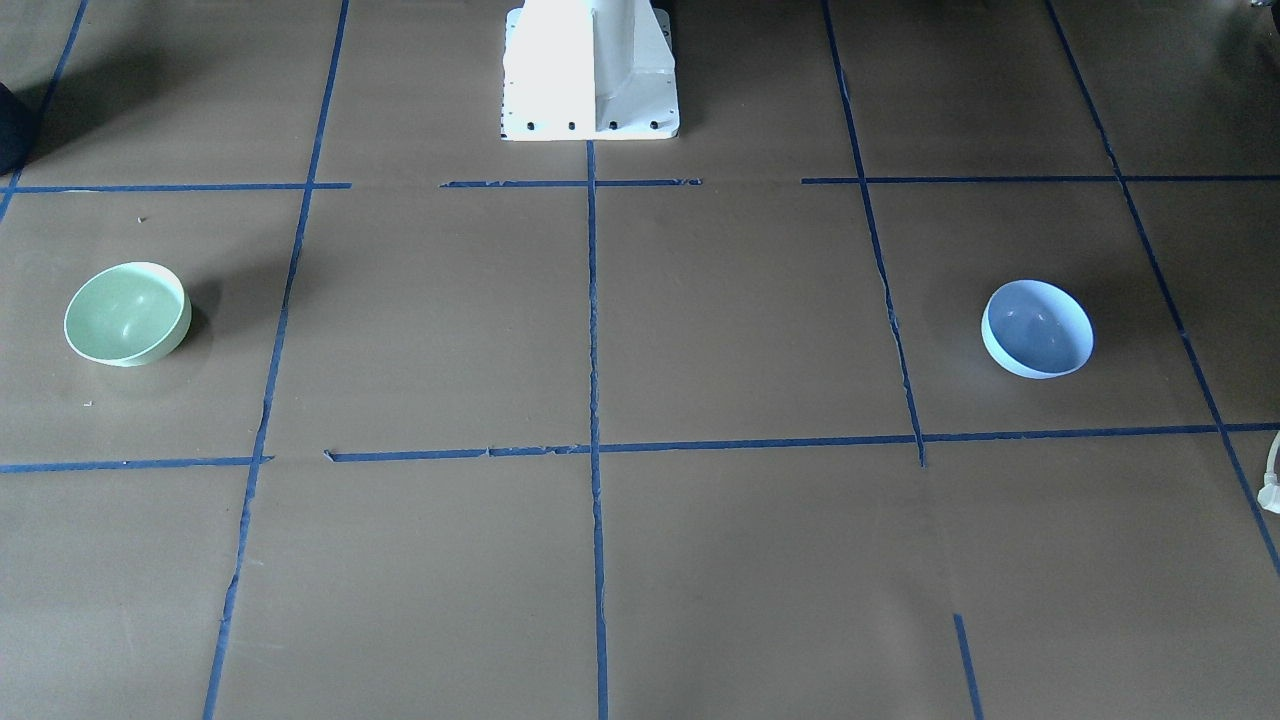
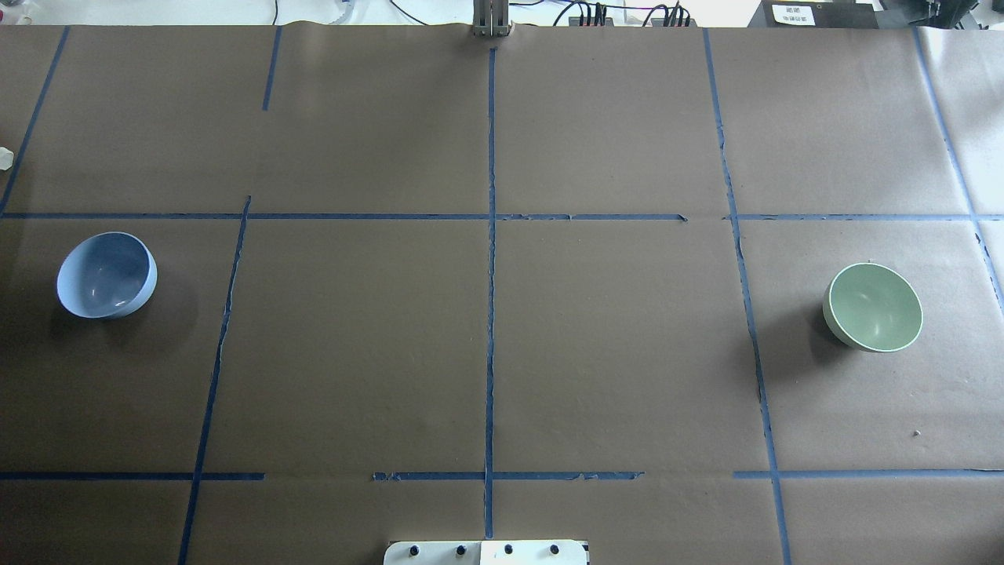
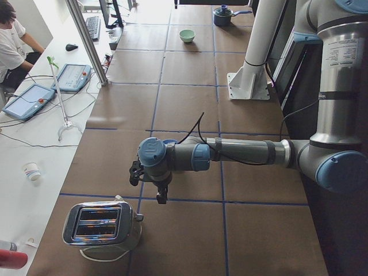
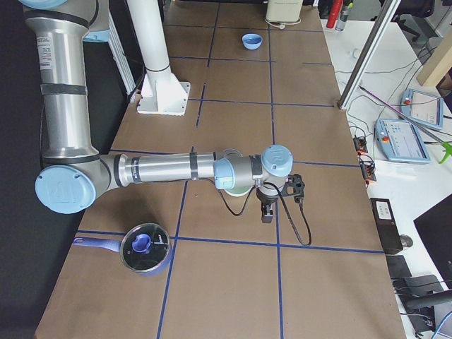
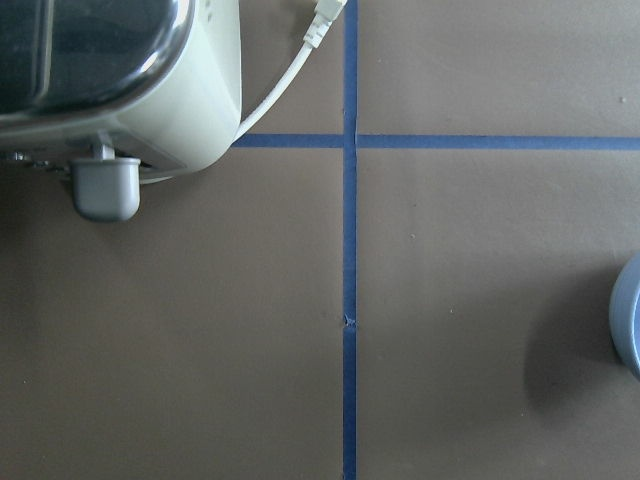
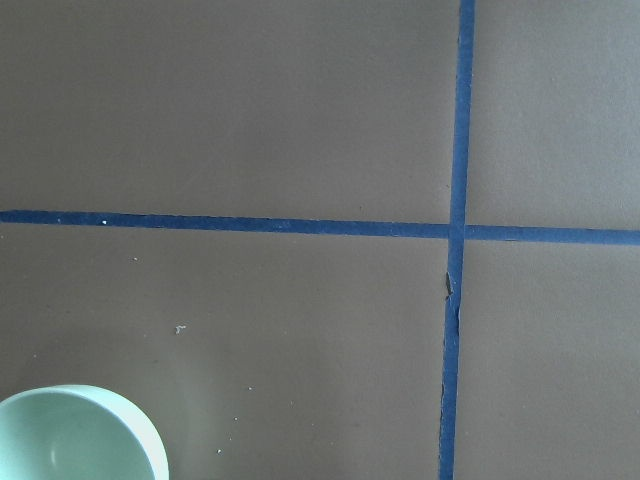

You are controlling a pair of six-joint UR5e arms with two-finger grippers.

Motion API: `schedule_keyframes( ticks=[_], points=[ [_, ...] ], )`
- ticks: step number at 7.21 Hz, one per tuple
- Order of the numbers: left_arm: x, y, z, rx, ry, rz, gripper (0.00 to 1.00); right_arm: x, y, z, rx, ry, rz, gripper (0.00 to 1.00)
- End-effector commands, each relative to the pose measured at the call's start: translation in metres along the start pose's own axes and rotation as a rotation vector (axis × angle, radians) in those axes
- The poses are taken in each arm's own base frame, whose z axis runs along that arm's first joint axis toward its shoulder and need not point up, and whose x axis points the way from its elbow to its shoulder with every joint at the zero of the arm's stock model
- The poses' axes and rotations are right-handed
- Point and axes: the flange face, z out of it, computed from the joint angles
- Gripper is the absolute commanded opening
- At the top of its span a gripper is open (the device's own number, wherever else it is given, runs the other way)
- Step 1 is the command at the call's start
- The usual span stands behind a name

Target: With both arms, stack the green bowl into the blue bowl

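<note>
the green bowl sits open side up at the robot's right end of the table. the blue bowl sits the same way at the left end, well apart from it. both rest on brown paper marked into squares with blue tape.

the left gripper hangs above the paper near a toaster, and the right gripper hangs near a lidded pot. i cannot tell whether either is spread or pressed together.

the white pedestal stands on the centre tape line. an operator sits at a side bench.
</note>
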Motion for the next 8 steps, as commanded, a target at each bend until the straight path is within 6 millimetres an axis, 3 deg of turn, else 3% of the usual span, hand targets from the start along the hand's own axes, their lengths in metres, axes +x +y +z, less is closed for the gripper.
schedule_keyframes(
  ticks=[1,4,5,8],
  points=[
    [0.011,-0.003,-0.007,0.027,-0.011,0.043,1.0,0.007,0.012,0.001,0.003,0.039,0.0,1.0],
    [0.007,0.003,-0.002,0.018,-0.015,0.034,1.0,0.005,0.012,0.0,0.004,0.031,0.001,1.0],
    [-0.003,0.004,0.007,0.005,-0.01,0.03,1.0,0.005,0.013,0.0,0.004,0.03,0.0,1.0],
    [0.003,0.003,0.003,0.069,-0.006,0.098,1.0,0.005,0.013,0.001,0.004,0.026,0.004,1.0]
  ],
)
